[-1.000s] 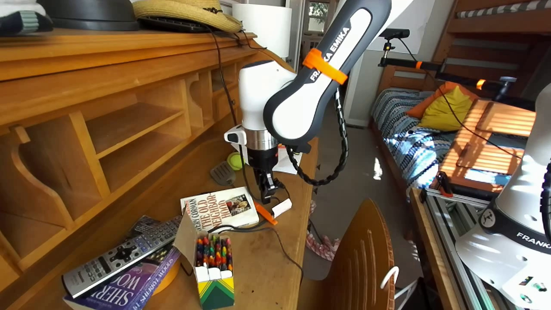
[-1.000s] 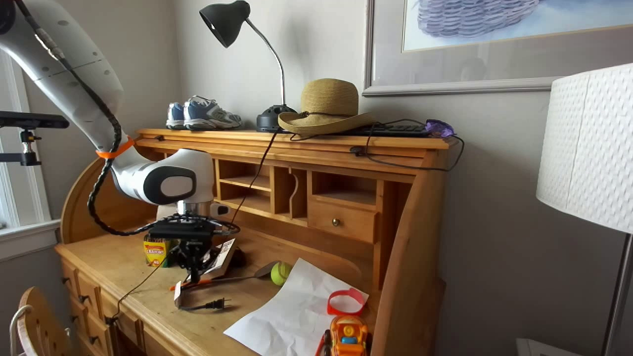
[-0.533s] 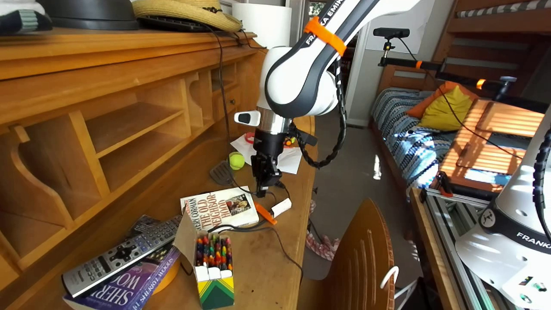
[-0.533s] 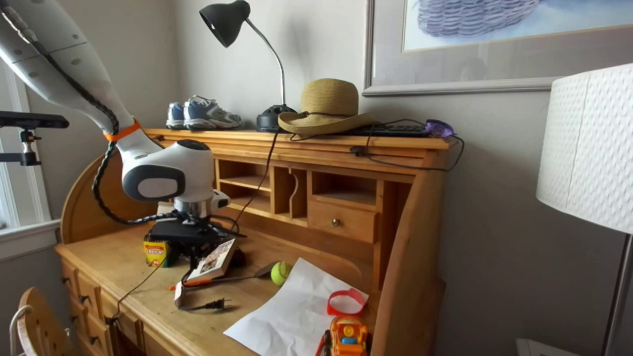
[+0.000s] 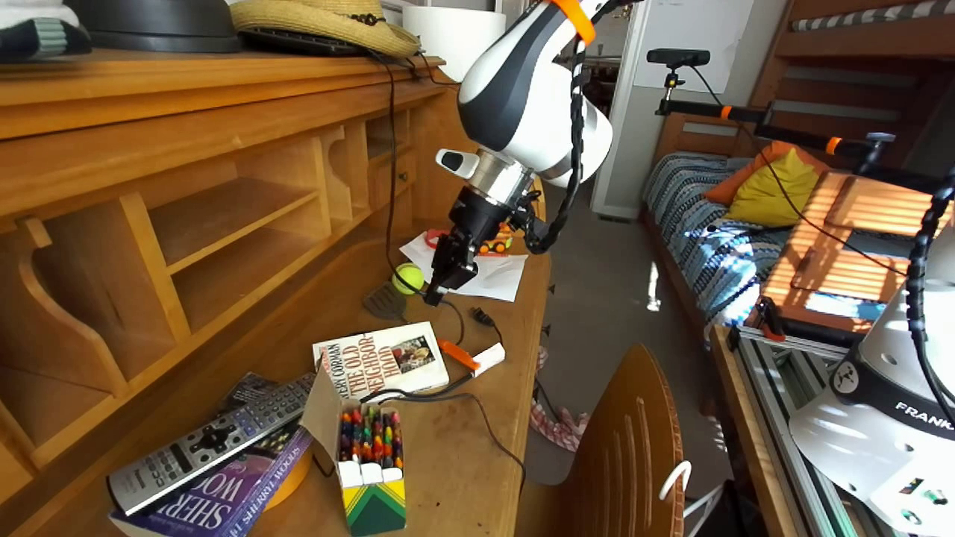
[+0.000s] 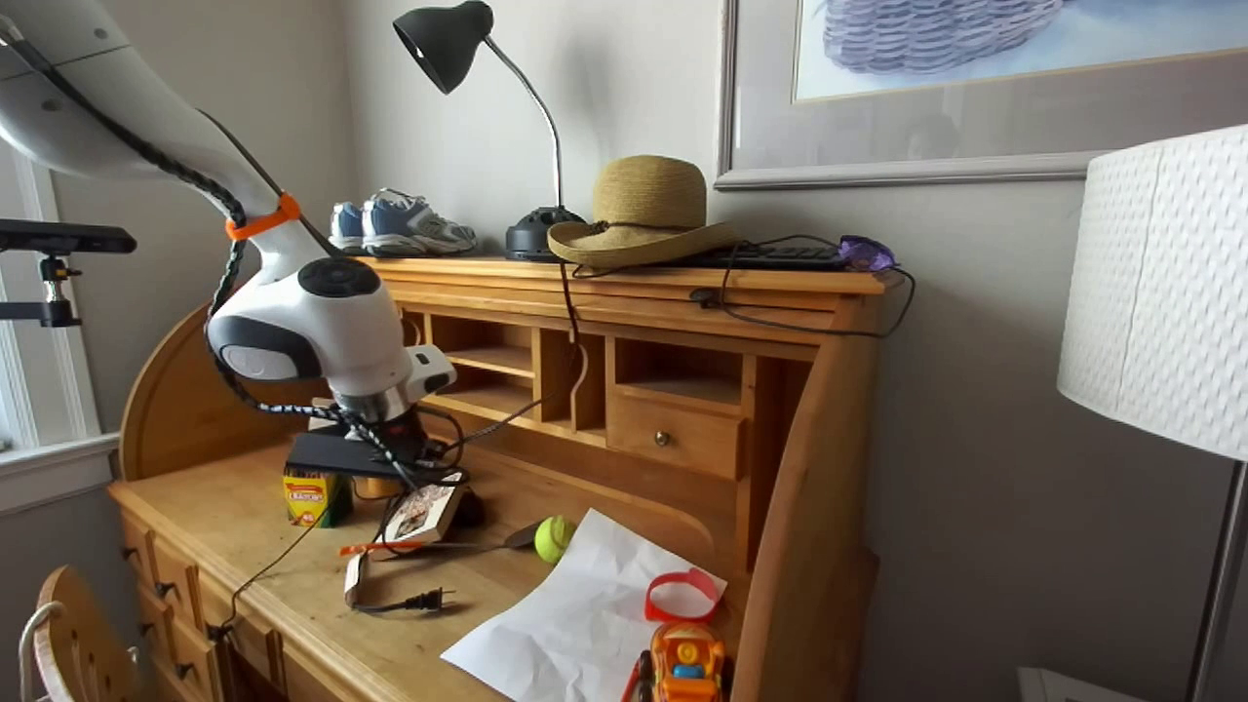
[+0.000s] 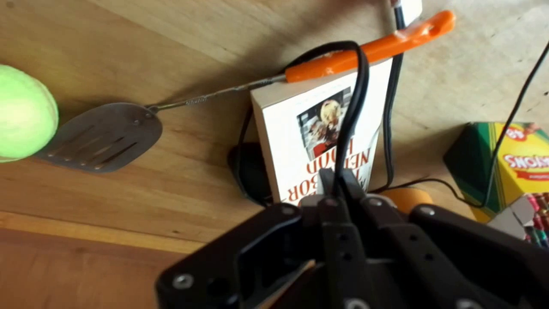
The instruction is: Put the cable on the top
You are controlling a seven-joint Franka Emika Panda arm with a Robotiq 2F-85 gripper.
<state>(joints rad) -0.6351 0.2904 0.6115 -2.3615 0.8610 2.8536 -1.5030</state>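
The black cable (image 7: 361, 90) is above the bench (image 5: 440, 477), pinched between the tips of the gripper (image 7: 338, 177), which is drawn narrow on it. I'd guess it's light, limp and sturdy, with a smooth jacket that might slide lengthwise; a crosswise pinch like this suits it, though one further along the slack should raise more. In the wrist view it arches towards twelve o'clock, crossing in front of the orange spatula handle (image 7: 319, 68), and seems to run on beside the book (image 7: 287, 148), where it could snag. Another dark cord (image 7: 388, 128) lies towards half past one; I can't tell whether it's the same piece. The tennis ball (image 7: 25, 115) sits at nine, the crayon box (image 7: 527, 146) at three. In an exterior view the cable rises from the gripper to between eleven and twelve, reaching the top ledge (image 5: 224, 68) by the straw hat (image 5: 321, 21); the ledge's front edge and hat brim look awkward to pass. Open air lies before the cubbyholes (image 5: 246, 268), between nine and ten; the chair (image 5: 612, 462) is at four.
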